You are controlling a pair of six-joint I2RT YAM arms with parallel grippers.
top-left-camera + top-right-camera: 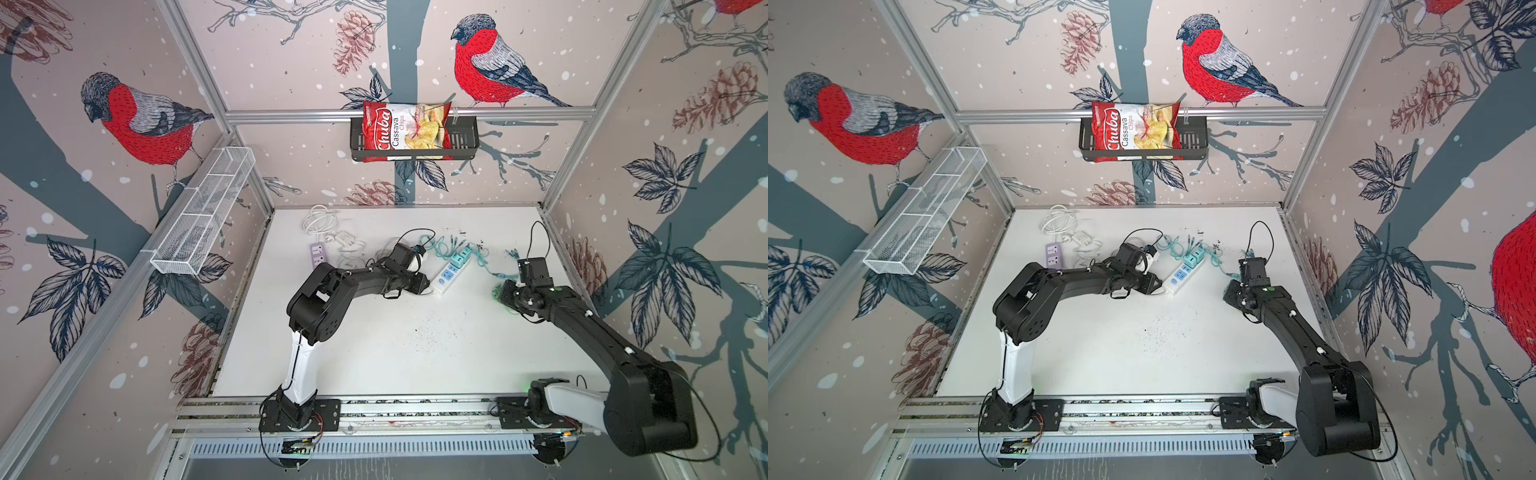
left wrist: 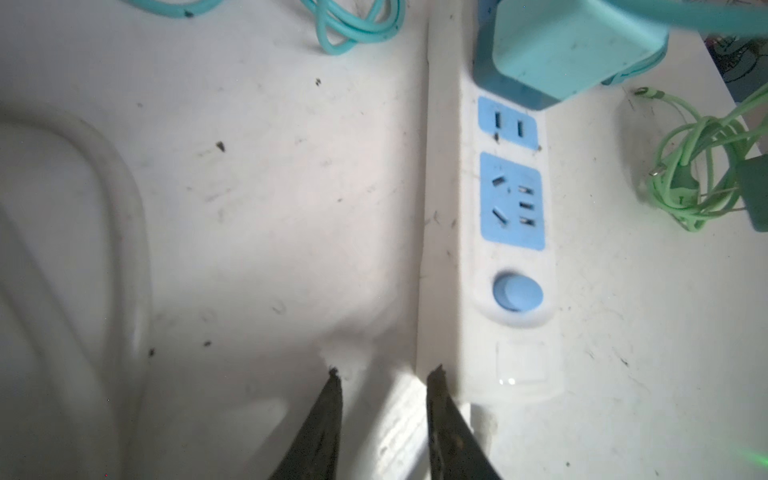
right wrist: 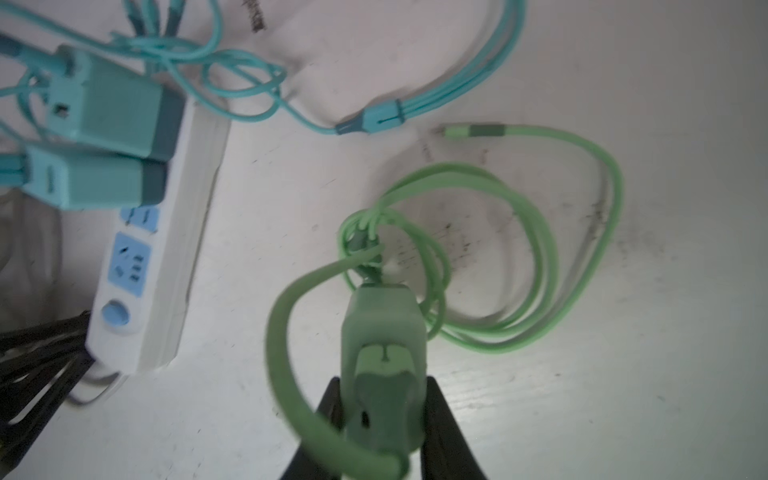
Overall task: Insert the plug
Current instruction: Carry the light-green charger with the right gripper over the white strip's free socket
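White and scuffed, the counter [image 1: 395,353] sits in a booth papered with red-breasted birds [image 1: 141,120]. A chip bag [image 1: 405,126] rests in a black basket [image 1: 465,141] on the rear rail. The left arm [image 1: 332,291], folded at the elbow, reaches the near end of the power strip [image 1: 451,274], where the left end effector [image 2: 384,374] pinches its cord end. The right arm [image 1: 602,332] stretches inward. The right end effector [image 3: 384,390] is clamped on the green plug [image 3: 384,328], right of the strip and apart from it.
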